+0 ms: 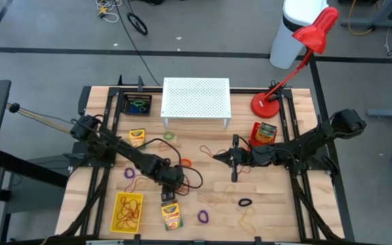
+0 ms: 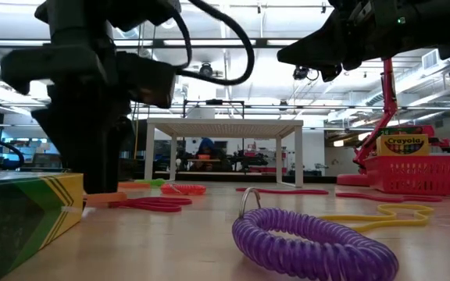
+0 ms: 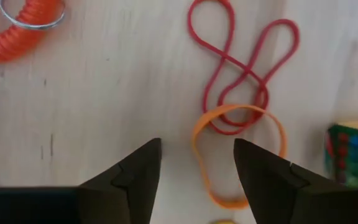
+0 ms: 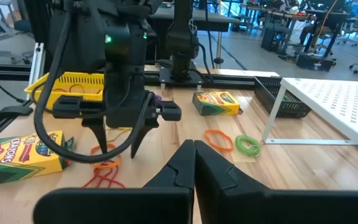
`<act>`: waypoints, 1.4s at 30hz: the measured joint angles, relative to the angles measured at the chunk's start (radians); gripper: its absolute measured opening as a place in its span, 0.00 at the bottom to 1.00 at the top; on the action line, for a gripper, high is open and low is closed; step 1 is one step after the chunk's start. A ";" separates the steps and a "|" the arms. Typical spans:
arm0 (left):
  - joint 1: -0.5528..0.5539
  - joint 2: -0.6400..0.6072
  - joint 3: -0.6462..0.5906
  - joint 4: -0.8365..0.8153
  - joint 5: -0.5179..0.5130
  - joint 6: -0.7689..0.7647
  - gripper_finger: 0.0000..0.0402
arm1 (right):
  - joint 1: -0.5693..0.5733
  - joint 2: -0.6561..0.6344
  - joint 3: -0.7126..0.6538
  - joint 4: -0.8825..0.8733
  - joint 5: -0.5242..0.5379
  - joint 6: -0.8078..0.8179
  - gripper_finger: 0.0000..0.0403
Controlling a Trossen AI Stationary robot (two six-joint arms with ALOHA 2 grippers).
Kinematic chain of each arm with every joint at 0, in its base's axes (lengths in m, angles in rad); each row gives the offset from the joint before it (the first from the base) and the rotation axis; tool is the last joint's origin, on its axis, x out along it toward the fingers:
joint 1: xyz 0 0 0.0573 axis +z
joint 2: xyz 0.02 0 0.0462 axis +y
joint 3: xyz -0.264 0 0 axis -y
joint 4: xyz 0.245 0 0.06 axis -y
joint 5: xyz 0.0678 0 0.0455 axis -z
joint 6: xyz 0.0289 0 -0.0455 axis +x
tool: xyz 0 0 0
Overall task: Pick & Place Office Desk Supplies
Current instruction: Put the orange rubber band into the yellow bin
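My left gripper (image 3: 197,146) points down, open, just above the table near its front middle (image 1: 171,182). Below it lies a thin orange rubber band (image 3: 283,138), flat on the wood and overlapping a red rubber band (image 3: 227,57). The orange band's one side runs between the two fingertips, which stand clear of it. An orange coil loop with a metal ring (image 3: 17,28) lies farther off. One crayon box (image 1: 171,214) lies flat by the front edge. My right gripper (image 1: 233,161) hangs shut over the table's middle, holding nothing.
A yellow bin (image 1: 114,221) with rubber bands stands at the front left, and a black bin (image 1: 139,105) with green loops at the back. Also at the back are the white perforated stand (image 1: 196,96), the red lamp (image 1: 267,103) and a red basket with a crayon box (image 1: 265,133). Purple (image 1: 203,216) and black (image 1: 245,202) loops lie loose.
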 joint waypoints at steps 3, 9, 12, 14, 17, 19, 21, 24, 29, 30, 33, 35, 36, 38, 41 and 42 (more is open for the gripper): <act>-0.001 0.009 0.001 0.000 0.002 0.028 0.46 | 0.000 0.000 0.000 0.000 0.000 0.000 0.01; -0.001 0.010 0.001 -0.014 0.013 0.043 0.18 | 0.000 0.000 0.000 0.000 0.000 0.000 0.01; 0.000 0.006 0.022 -0.048 0.033 0.079 0.04 | 0.000 0.000 0.000 0.000 0.000 0.000 0.01; 0.000 -0.012 0.043 -0.094 0.064 0.101 0.02 | 0.000 0.000 0.000 0.000 0.000 0.000 0.01; 0.002 -0.065 0.087 -0.158 0.092 0.116 0.02 | 0.000 0.000 0.000 0.000 0.000 0.000 0.01; 0.002 -0.105 0.110 -0.209 0.119 0.109 0.01 | 0.000 0.000 0.000 0.000 0.000 0.001 0.01; -0.002 -0.139 0.125 -0.267 0.179 0.080 0.01 | 0.000 0.000 0.000 -0.001 0.000 0.005 0.01; -0.024 -0.199 0.138 -0.341 0.314 0.009 0.01 | 0.000 0.000 0.000 -0.001 0.000 0.008 0.01; -0.107 -0.281 0.139 -0.397 0.468 -0.147 0.01 | 0.000 0.000 0.000 -0.004 -0.002 0.027 0.01; -0.127 -0.291 0.139 -0.405 0.484 -0.189 0.01 | 0.000 0.000 0.000 -0.005 -0.003 0.027 0.01; -0.195 -0.304 0.139 -0.449 0.505 -0.296 0.01 | 0.000 0.000 0.000 -0.004 -0.004 0.027 0.01; -0.242 -0.304 0.129 -0.459 0.501 -0.338 0.01 | 0.000 0.000 0.000 -0.003 -0.004 0.027 0.01; -0.268 -0.304 0.117 -0.464 0.492 -0.350 0.01 | 0.000 0.000 0.000 -0.003 -0.004 0.027 0.01; -0.313 -0.304 0.088 -0.460 0.443 -0.381 0.01 | 0.000 0.000 0.000 -0.003 -0.004 0.027 0.01; -0.369 -0.304 0.030 -0.459 0.372 -0.450 0.02 | 0.000 0.000 0.000 -0.003 -0.004 0.027 0.01; -0.385 -0.304 0.011 -0.449 0.357 -0.473 0.02 | 0.000 0.000 0.000 -0.002 -0.004 0.027 0.01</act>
